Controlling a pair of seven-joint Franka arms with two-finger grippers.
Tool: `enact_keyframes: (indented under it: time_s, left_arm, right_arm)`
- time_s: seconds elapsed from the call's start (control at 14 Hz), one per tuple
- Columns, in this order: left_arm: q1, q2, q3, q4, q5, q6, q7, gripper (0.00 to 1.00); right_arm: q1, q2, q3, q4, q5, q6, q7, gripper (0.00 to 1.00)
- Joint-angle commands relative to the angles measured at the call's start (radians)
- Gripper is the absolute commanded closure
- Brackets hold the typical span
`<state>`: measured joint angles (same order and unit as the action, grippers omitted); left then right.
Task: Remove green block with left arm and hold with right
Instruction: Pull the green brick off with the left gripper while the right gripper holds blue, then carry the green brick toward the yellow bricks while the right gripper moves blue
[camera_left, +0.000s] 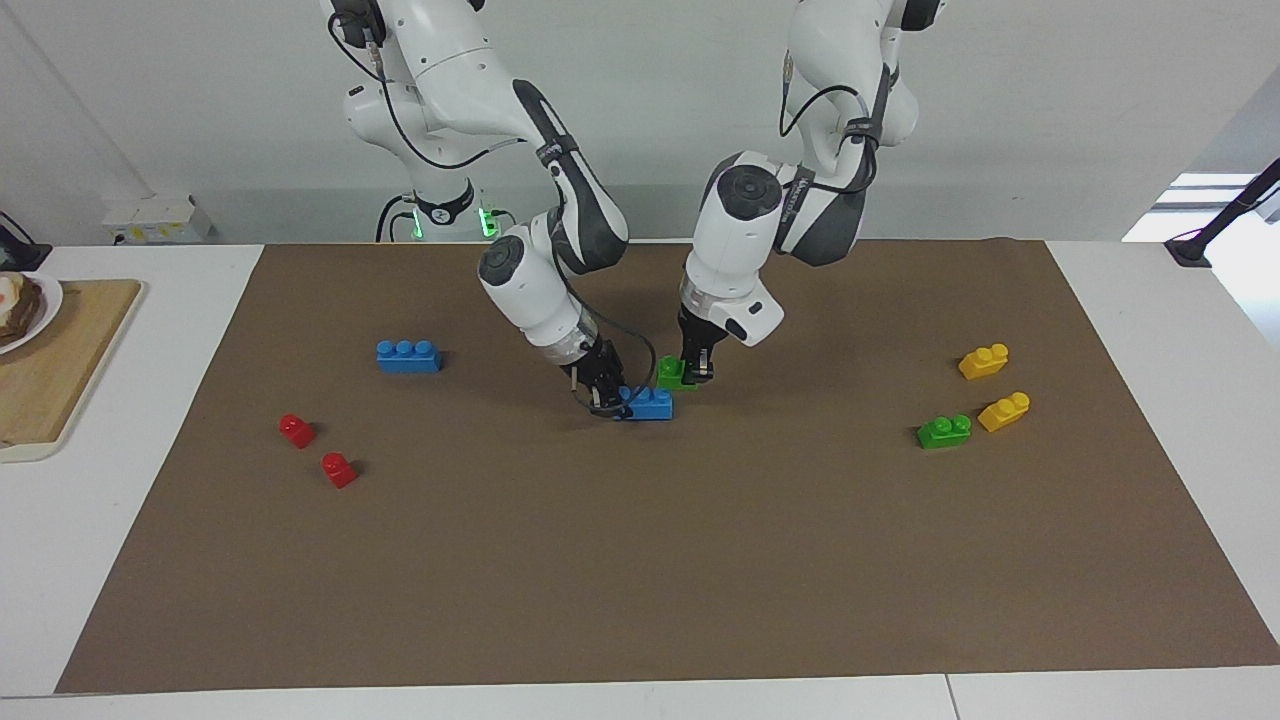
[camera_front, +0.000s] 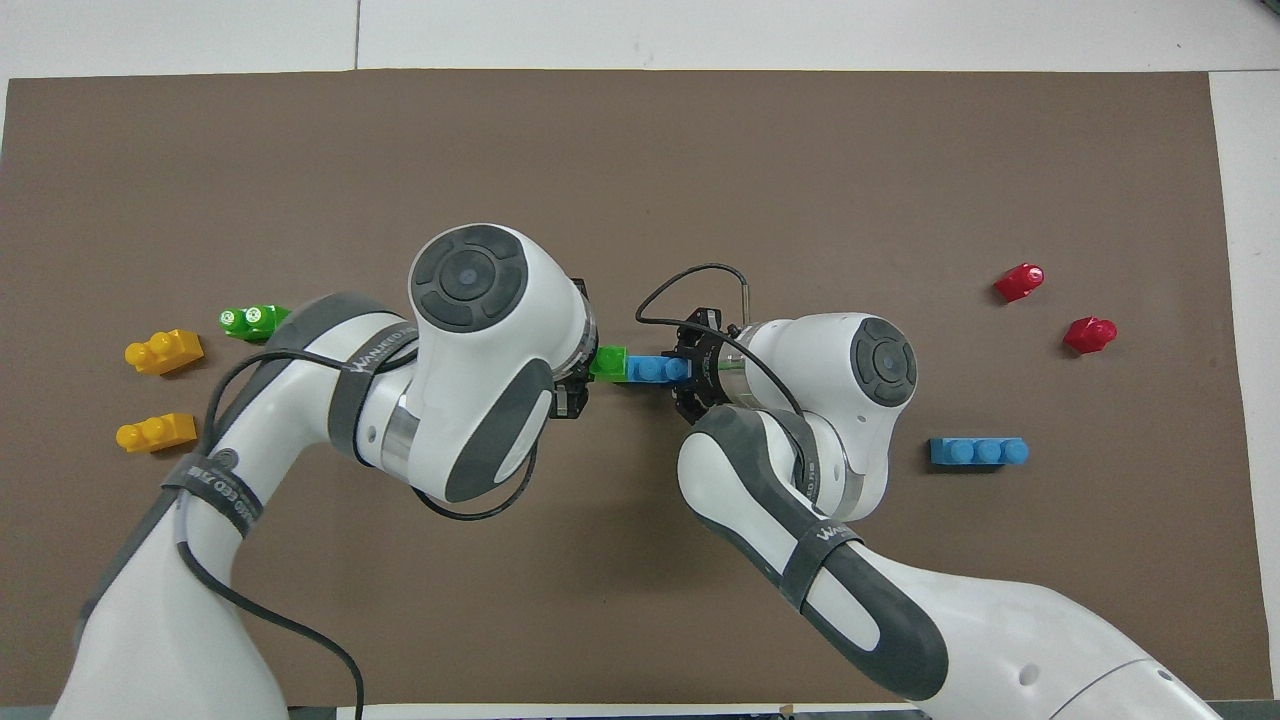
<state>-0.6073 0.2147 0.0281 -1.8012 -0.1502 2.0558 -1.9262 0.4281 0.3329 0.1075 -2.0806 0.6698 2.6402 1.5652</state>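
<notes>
1. The left gripper (camera_left: 697, 372), just right of centre in the facing view, is clenched on the green block (camera_left: 671, 373), which it holds clear of the blue brick and slightly above the mat.
2. In the overhead view the same green block (camera_front: 608, 361) peeks out from under the left arm's big white wrist, just beside one end of the blue three-stud brick (camera_front: 652, 370).
3. The right gripper (camera_left: 603, 395), at the centre of the facing view, is pinched on the end of that blue three-stud brick (camera_left: 648, 403), which sits on the brown mat (camera_left: 640, 560).
4. A second blue three-stud brick (camera_left: 408, 355) lies left of centre in the facing view.
5. Two small red bricks (camera_left: 297, 430) (camera_left: 338, 469) sit lower left of it.
6. At the right of the facing view lie another green two-stud brick (camera_left: 944, 431) and two yellow bricks (camera_left: 984, 361) (camera_left: 1004, 411).
7. A wooden board (camera_left: 60, 370) with a plate (camera_left: 40, 310) on it rests at the left edge.
</notes>
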Motion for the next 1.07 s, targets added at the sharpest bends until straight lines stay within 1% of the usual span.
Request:
enact_keyframes:
  time_s: [0.0, 0.07, 0.14, 0.21, 0.29, 0.43, 0.5, 0.57, 0.71, 0.86, 1.0]
  left_arm:
    - [0.078, -0.127, 0.0, -0.046, -0.032, -0.123, 0.174, 1.0]
    - [0.098, -0.145, 0.0, -0.053, -0.032, -0.167, 0.24, 1.0]
    - [0.116, -0.179, 0.001, -0.072, -0.032, -0.21, 0.316, 1.0]
    - [0.142, -0.226, 0.001, -0.116, -0.032, -0.233, 0.395, 1.0]
    - [0.171, -0.292, 0.001, -0.185, -0.032, -0.233, 0.479, 1.0]
    - [0.256, -0.424, 0.003, -0.332, -0.031, -0.224, 0.69, 1.0]
    - [0.311, -0.466, 0.003, -0.375, -0.031, -0.229, 0.799, 1.0]
    - [0.358, -0.484, 0.003, -0.391, -0.031, -0.238, 0.899, 1.0]
    - [0.411, -0.485, 0.003, -0.395, -0.028, -0.246, 1.086, 1.0]
    - [0.493, -0.483, 0.003, -0.399, -0.026, -0.231, 1.334, 1.0]
    - [0.561, -0.463, 0.003, -0.4, -0.014, -0.203, 1.525, 1.0]
  right_arm:
    - [-0.008, 0.009, 0.003, 0.01, 0.033, 0.0, -0.051, 1.0]
    - [-0.02, 0.009, 0.003, 0.017, 0.031, -0.017, -0.053, 1.0]
    - [-0.031, 0.009, 0.001, 0.042, 0.031, -0.058, -0.059, 1.0]
    - [-0.051, 0.009, 0.0, 0.066, 0.031, -0.103, -0.08, 1.0]
    - [-0.087, 0.009, 0.0, 0.089, 0.024, -0.152, -0.109, 1.0]
    - [-0.193, 0.009, 0.0, 0.147, 0.022, -0.302, -0.186, 1.0]
    - [-0.237, 0.009, -0.002, 0.177, 0.019, -0.369, -0.218, 1.0]
    - [-0.274, 0.005, -0.003, 0.194, 0.016, -0.42, -0.243, 1.0]
    - [-0.346, -0.003, -0.005, 0.201, -0.008, -0.468, -0.267, 1.0]
    - [-0.419, -0.003, -0.005, 0.2, -0.057, -0.497, -0.284, 1.0]
    - [-0.489, -0.005, -0.005, 0.2, -0.125, -0.546, -0.286, 1.0]
